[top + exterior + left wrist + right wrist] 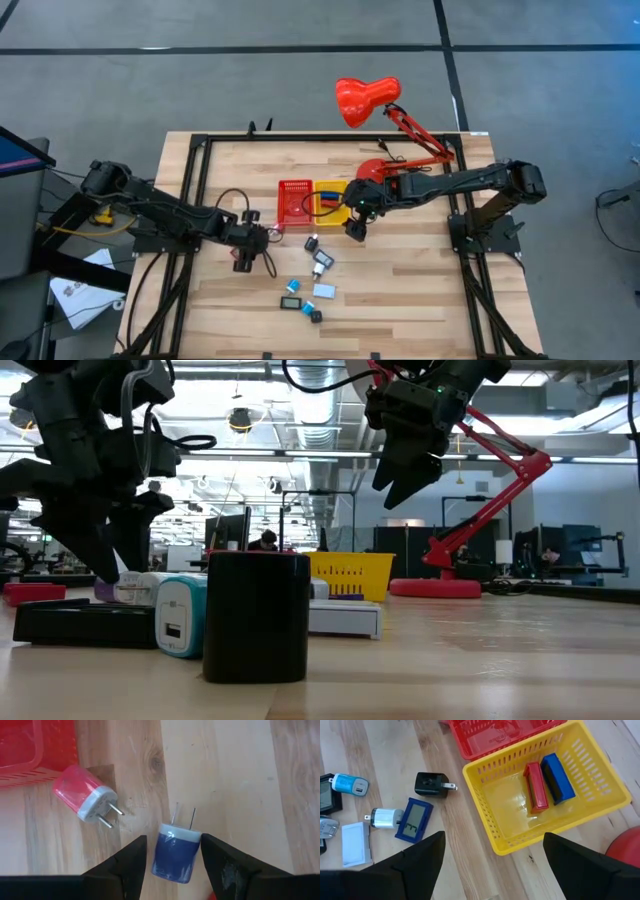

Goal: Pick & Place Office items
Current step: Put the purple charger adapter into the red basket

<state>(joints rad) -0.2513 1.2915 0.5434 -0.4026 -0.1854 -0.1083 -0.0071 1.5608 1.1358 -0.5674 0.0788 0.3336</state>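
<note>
My left gripper (pixel 173 851) points down at the table near the red bin (pixel 293 200). Its open fingers stand close on either side of a blue plug charger (pixel 175 856), which lies on its side with its prongs pointing away. A red charger (pixel 82 797) lies beside the bin's corner. My right gripper (pixel 494 840) hangs open, holding nothing, above the near edge of the yellow bin (pixel 600 795), which holds a red block (pixel 536 787) and a blue block (pixel 557 777). More office items (pixel 312 275) lie scattered on the table nearer the front. My left gripper's fingers (pixel 220 865) flank the blue charger's body from above, across its width. A narrow gap shows at one finger; at the other I cannot tell whether it touches. The charger lies flat on the table.
A black charger (pixel 431 785), a blue display (pixel 415 820), a white plug (pixel 385 817), a white box (pixel 355 842) and a light blue charger (pixel 350 784) lie by the yellow bin. A big red desk lamp (pixel 367 98) stands at the back right. The table's front strip (pixel 420 300) is bare wood.
</note>
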